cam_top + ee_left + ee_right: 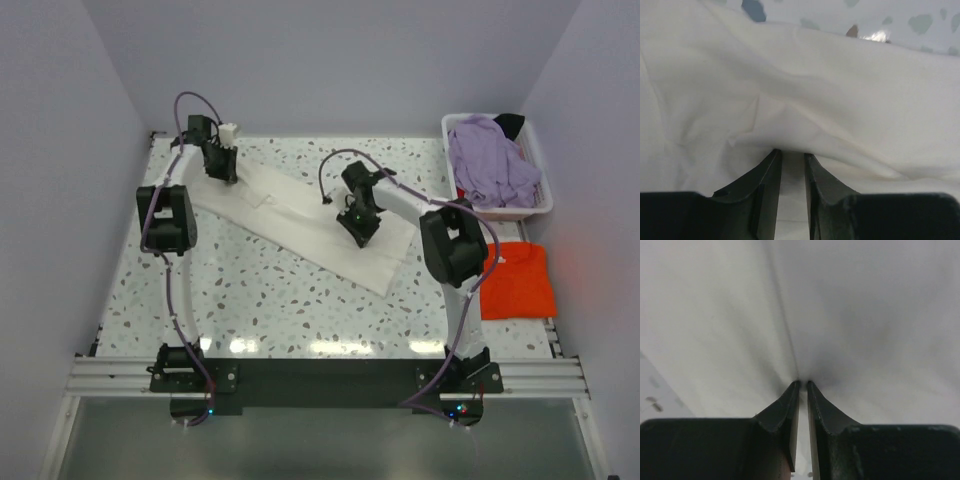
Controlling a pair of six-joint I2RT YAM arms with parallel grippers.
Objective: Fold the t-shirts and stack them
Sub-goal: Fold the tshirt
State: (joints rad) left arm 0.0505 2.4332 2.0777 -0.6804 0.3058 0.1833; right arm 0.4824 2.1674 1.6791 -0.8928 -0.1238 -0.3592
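Here, your left pincer [792, 152] is opening and your right pincer [802, 382] is shut over the cream-white t-shirt [290, 215], lying slantwise across the tabletop [260, 295], one at its far end, one mid-cloth, seemingly so you can lift and fold it

The gripper [791, 153] has its two dark jaws slightly parted and opening, with a strip of the cream-white shirt [815, 95] showing in the narrow gap between them. Cloth bunches over the jaw tips, with soft creases spreading left and right. Beyond the shirt's far edge lies the speckled table [920, 20].
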